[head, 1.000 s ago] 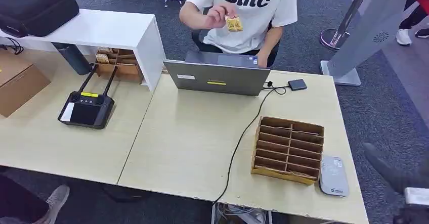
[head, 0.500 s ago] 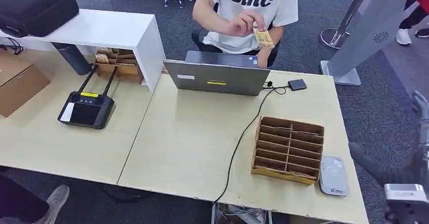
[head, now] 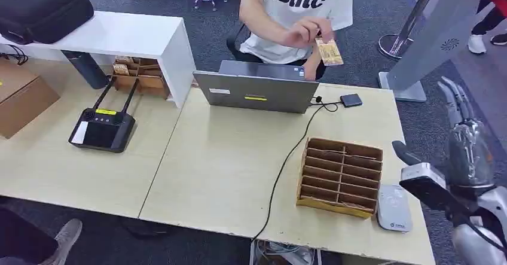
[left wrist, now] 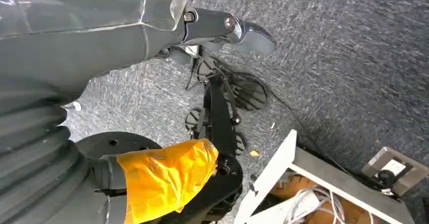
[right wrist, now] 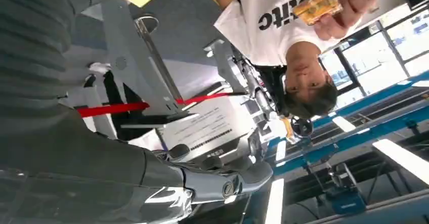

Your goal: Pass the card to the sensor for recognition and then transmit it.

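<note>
The table (head: pixel 227 169) spans the lower centre of the head view, with a laptop (head: pixel 257 91) at its far edge. A slotted box (head: pixel 339 176) sits lower right, and the grey sensor (head: pixel 394 207) lies just beside its right side. At top centre a person's hand (head: pixel 302 34) holds out the card (head: pixel 329 51) above the laptop. The right hand (head: pixel 463 133) rises at the right edge, fingers straight and apart, holding nothing. The left hand (left wrist: pixel 222 29) hangs over the floor, and whether its fingers are spread I cannot tell. The risk, as I judge it, is a fumbled handover: the card is thin and gripped by the person, so fingers closing early or off its edge could drop it onto the laptop.
</note>
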`<action>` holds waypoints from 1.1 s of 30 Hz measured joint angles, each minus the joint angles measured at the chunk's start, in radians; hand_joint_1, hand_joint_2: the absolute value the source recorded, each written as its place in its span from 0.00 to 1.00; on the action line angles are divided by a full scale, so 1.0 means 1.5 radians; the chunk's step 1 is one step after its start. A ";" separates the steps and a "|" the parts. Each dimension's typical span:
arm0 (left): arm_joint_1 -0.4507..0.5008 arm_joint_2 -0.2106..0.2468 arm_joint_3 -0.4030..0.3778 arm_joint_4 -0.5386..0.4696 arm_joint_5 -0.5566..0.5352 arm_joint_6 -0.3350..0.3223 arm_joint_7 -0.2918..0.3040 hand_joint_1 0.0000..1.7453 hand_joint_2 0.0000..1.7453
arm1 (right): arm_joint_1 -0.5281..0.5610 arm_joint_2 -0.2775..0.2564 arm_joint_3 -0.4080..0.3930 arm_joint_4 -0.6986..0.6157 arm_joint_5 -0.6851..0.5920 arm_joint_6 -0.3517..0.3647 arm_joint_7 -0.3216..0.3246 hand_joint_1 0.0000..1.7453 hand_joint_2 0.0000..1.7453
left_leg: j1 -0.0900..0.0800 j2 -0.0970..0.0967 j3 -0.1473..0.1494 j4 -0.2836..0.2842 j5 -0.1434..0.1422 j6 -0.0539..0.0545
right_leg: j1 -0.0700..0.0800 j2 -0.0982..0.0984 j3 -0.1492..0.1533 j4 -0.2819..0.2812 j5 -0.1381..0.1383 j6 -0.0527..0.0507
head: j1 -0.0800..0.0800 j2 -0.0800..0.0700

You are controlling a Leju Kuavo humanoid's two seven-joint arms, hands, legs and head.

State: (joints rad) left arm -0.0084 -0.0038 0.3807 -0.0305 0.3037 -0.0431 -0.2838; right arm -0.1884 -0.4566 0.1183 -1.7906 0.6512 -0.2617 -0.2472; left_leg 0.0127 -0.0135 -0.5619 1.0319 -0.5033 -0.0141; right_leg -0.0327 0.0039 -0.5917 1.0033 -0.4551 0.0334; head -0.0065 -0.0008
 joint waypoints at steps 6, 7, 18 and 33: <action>-0.010 0.012 -0.043 0.000 0.006 -0.017 0.006 0.00 1.00 | -0.164 0.003 0.093 0.108 0.035 0.023 0.037 0.00 1.00 | 0.000 0.002 0.000 0.000 0.001 -0.001 | 0.000 0.002 -0.001 0.001 0.001 -0.001 | 0.000 0.000; -0.013 0.014 -0.050 0.000 0.009 -0.020 0.007 0.00 1.00 | -0.196 0.007 0.112 0.134 0.039 0.025 0.043 0.00 1.00 | 0.000 0.002 0.000 0.000 0.001 -0.001 | 0.000 0.002 -0.001 0.001 0.001 -0.001 | 0.000 0.000; -0.023 0.026 -0.107 0.000 0.033 -0.028 0.022 0.00 1.00 | -0.362 0.051 0.212 0.297 0.052 0.020 0.097 0.00 1.00 | 0.000 -0.001 -0.003 0.000 0.002 -0.001 | 0.000 0.000 -0.003 0.002 0.001 -0.001 | 0.000 0.000; -0.018 0.032 -0.162 -0.014 0.065 -0.008 0.076 0.00 1.00 | -0.498 0.149 0.243 0.513 0.028 0.009 0.123 1.00 1.00 | 0.000 -0.001 -0.003 0.000 0.003 -0.002 | 0.000 0.000 -0.004 0.003 0.001 -0.002 | 0.000 0.000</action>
State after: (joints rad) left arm -0.0352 0.0435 0.1377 -0.0519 0.4017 -0.0545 -0.1693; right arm -0.9348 -0.2331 0.4822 -1.0216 0.6931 -0.2483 -0.0629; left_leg 0.0128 -0.0152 -0.5660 1.0320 -0.4995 -0.0169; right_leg -0.0327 0.0032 -0.5978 1.0078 -0.4533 0.0305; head -0.0061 -0.0008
